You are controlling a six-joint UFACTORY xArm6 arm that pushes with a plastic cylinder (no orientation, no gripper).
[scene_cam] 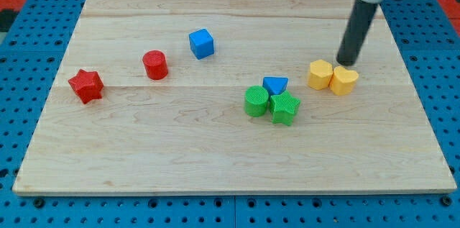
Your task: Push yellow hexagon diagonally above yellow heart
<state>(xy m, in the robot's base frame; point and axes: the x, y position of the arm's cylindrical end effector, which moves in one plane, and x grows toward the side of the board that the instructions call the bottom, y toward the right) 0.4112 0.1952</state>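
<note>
The yellow hexagon sits at the view's right on the wooden board, touching the yellow heart on its right side. The dark rod comes down from the view's top right. My tip rests on the board just above the yellow heart, very close to or touching its upper edge.
A blue triangle, a green cylinder and a green star cluster left of the yellow blocks. A blue cube, a red cylinder and a red star lie further left. The board's right edge is near.
</note>
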